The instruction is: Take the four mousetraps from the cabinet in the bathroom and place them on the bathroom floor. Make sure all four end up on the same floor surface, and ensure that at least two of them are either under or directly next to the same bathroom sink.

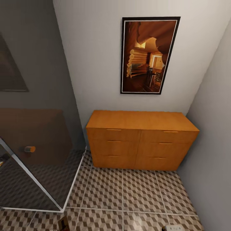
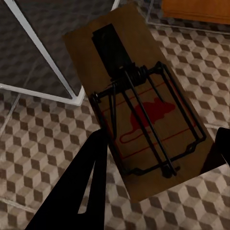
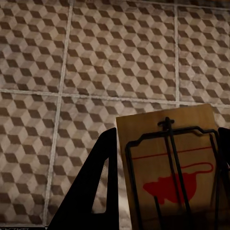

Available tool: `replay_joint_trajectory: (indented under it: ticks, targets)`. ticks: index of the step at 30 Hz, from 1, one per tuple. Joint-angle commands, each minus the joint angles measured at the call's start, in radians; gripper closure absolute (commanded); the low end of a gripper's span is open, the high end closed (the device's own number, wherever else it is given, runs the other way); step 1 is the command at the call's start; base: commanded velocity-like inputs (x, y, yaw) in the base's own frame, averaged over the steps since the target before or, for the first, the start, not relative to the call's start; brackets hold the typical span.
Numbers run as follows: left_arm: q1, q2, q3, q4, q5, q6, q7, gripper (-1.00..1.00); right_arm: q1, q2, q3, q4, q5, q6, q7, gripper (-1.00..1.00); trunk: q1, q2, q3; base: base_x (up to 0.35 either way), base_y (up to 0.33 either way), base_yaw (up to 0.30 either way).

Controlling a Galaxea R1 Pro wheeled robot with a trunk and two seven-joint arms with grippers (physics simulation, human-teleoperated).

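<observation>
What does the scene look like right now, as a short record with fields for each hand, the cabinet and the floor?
left hand: shut on a mousetrap, held above the floor
right hand: shut on a second mousetrap
cabinet: against the wall under a framed picture, drawers closed
bathroom floor: cube-pattern tiles
glass screen: left of the cabinet

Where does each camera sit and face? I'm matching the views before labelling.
Head view: high, looking down at the cabinet and bathroom floor.
Left wrist view: behind the left gripper, on its mousetrap.
Right wrist view: behind the right gripper, on its second mousetrap.
Shared: the cube-patterned floor.
</observation>
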Motion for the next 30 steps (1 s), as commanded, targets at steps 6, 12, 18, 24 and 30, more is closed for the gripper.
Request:
replay_joint_trajectory:
  ticks: [6,12,18,24,30]
  targets:
    - [-0.002,-0.001,-0.009,0.004,0.005,-0.005,0.004,1.0,-0.001,-0.001,0.009,-0.002,-0.007,-0.002,-0.007,1.0,0.001,-0.002,-0.002,0.0,0.0,0.256]
    - [-0.002,0.0,-0.009,0.004,0.005,-0.005,0.004,1.0,-0.001,-0.001,0.009,-0.002,-0.007,-0.002,-0.006,1.0,0.001,-0.002,-0.002,0.0,0.0,0.256]
    - [-0.002,-0.001,-0.009,0.004,0.005,-0.005,0.004,1.0,-0.001,-0.001,0.009,-0.002,-0.007,-0.002,-0.007,1.0,0.001,-0.002,-0.002,0.0,0.0,0.256]
    - [-0.002,0.0,-0.009,0.004,0.005,-0.005,0.004,1.0,-0.001,-0.001,0.009,-0.002,-0.007,-0.002,-0.008,1.0,0.001,-0.002,-0.002,0.0,0.0,0.256]
    - [-0.002,-0.001,-0.009,0.004,0.005,-0.005,0.004,1.0,-0.001,-0.001,0.009,-0.002,-0.007,-0.002,-0.008,1.0,0.001,-0.002,-0.002,0.0,0.0,0.256]
